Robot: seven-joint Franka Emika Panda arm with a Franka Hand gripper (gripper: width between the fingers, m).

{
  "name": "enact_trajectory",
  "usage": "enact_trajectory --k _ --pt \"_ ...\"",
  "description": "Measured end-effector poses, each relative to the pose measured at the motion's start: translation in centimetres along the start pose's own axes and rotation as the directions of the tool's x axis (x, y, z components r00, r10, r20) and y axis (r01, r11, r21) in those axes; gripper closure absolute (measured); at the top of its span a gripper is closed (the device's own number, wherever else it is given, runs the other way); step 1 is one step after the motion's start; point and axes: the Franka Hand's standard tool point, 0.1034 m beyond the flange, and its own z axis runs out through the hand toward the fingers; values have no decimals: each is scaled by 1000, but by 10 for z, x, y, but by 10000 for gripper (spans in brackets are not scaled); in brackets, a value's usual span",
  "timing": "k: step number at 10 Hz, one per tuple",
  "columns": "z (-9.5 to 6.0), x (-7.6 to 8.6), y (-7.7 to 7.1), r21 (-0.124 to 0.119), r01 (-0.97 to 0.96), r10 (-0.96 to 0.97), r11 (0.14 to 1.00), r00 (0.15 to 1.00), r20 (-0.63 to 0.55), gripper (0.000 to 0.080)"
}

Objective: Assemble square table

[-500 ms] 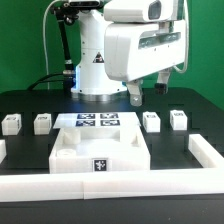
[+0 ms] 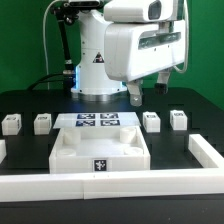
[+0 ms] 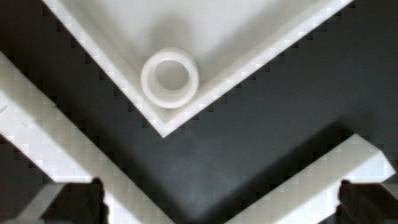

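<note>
The square table's white slab (image 2: pixel 100 152) lies flat on the black worktop near the front, with raised corner sockets and a black-and-white tag on its front edge. Short white leg posts stand in a row behind it: two at the exterior view's left (image 2: pixel 12 124) (image 2: pixel 42 122) and two at its right (image 2: pixel 151 121) (image 2: pixel 178 119). My gripper (image 2: pixel 149 92) hangs open and empty above the slab's front right corner. In the wrist view one slab corner (image 3: pixel 196 40) with a round socket (image 3: pixel 171 77) lies below the gripper (image 3: pixel 214 205), whose dark fingers (image 3: pixel 64 205) stand wide apart.
The marker board (image 2: pixel 97 121) lies flat behind the slab, between the leg posts. A low white wall (image 2: pixel 110 184) runs along the front and turns up the right side (image 2: pixel 205 150). The robot base (image 2: pixel 95 65) stands at the back.
</note>
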Motion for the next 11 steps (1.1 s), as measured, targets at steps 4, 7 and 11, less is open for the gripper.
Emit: enact_trajectory --k 4,7,11 --pt "9 -14 -6 -45 253 -255 966 967 -21 150" --pt "20 -34 -11 -12 426 -426 905 905 6 150" --pt "26 -40 -11 -26 525 -526 850 851 1 150"
